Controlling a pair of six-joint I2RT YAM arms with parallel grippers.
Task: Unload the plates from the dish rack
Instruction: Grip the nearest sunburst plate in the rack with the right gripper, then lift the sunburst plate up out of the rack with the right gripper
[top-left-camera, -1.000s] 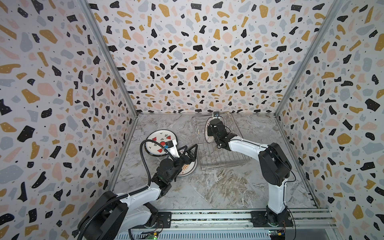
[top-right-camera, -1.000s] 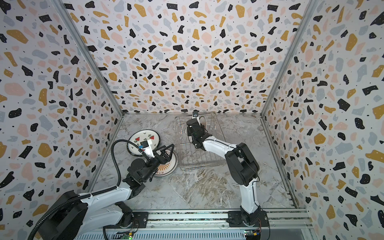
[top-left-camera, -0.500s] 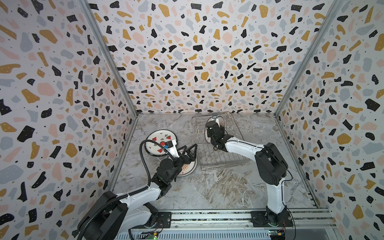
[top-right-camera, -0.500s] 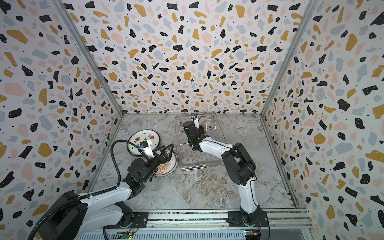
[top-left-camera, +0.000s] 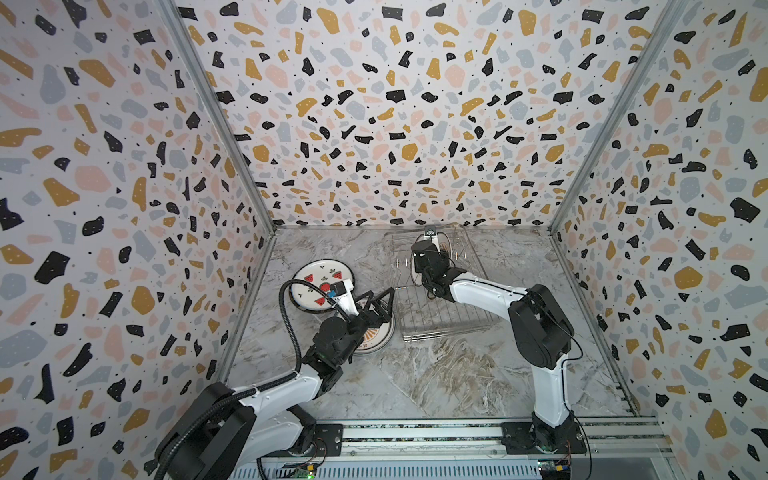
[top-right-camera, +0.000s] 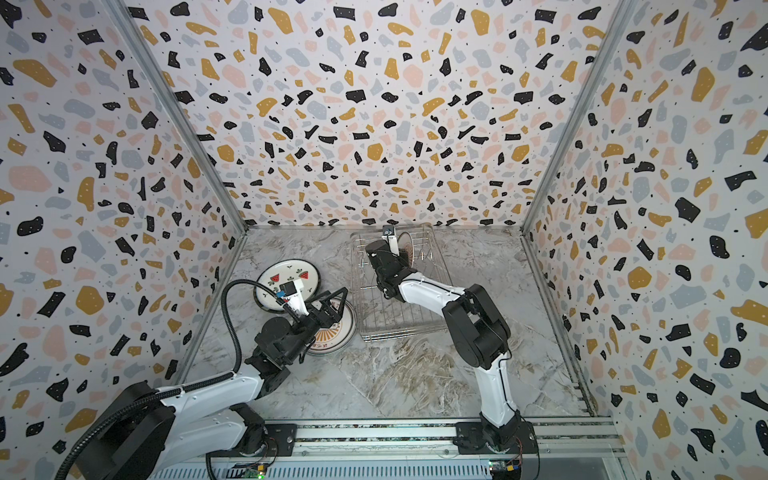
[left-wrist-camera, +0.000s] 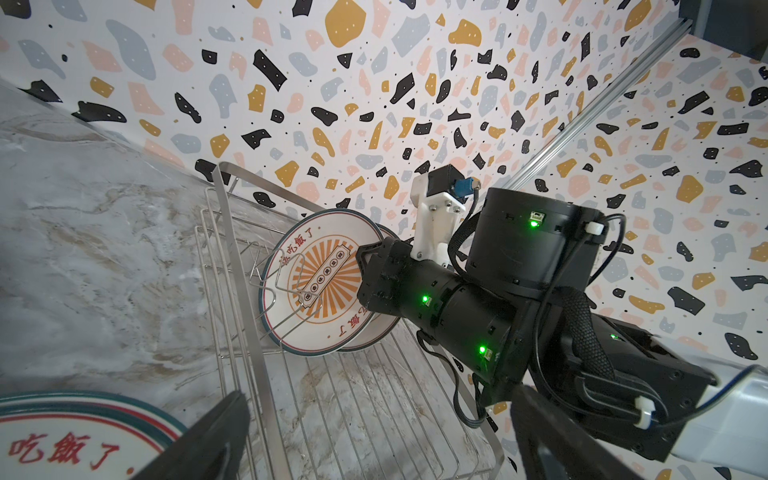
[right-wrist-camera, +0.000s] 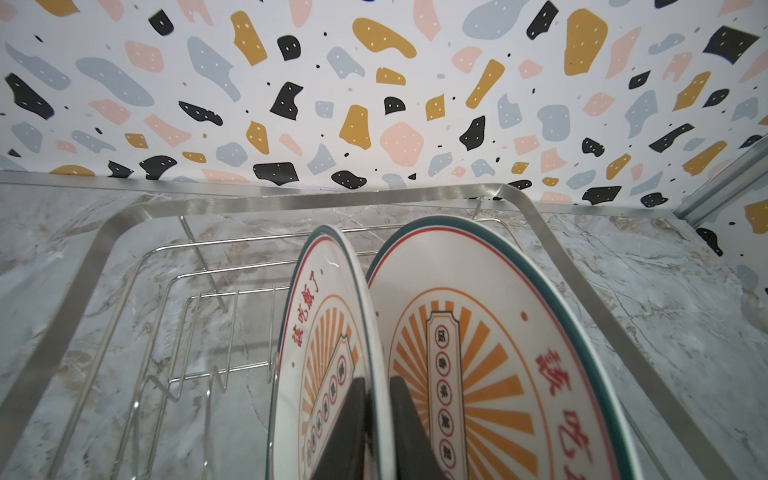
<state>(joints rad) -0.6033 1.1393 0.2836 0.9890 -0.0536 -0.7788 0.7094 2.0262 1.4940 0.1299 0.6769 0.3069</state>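
gripped plate: a sunburst plate stands on edge at the far end of the dish rack, next to the empty prongs. a second sunburst plate stands just behind it.
right end effector: pinching the first plate's rim, with one finger on its face and the other in the gap between the two plates.
just changed: a second ago these jaws stood partly apart at the rim; they have now pressed together on it.
meaning: the grasp looks made, and the lift out of the prongs is the step due next. the neighbour may rock as this plate leaves.
left end effector: spread wide and holding nothing, unmoved above the unloaded stack.
unloaded: the stack lies flat on the tabletop, just beside the watermelon plate. its count is hard to read from above.
remaining: two plates in the rack, this one included.
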